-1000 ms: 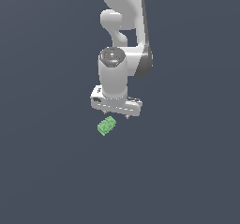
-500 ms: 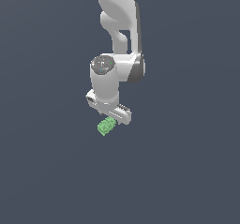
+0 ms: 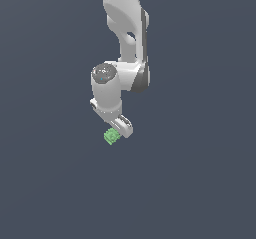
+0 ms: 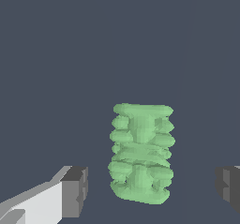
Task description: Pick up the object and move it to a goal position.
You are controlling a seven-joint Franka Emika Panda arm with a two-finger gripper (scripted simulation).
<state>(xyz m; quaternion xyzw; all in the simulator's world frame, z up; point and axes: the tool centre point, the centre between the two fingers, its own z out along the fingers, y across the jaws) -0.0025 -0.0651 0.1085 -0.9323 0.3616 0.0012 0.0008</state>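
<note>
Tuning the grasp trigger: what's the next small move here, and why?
Probably a short descent, then close. In the wrist view the green object lies between the two fingertips, with a gap on each side, so the gripper is open and roughly centred. In the exterior view the object peeks out just under the gripper; whether the tips are already low enough I cannot tell.
</note>
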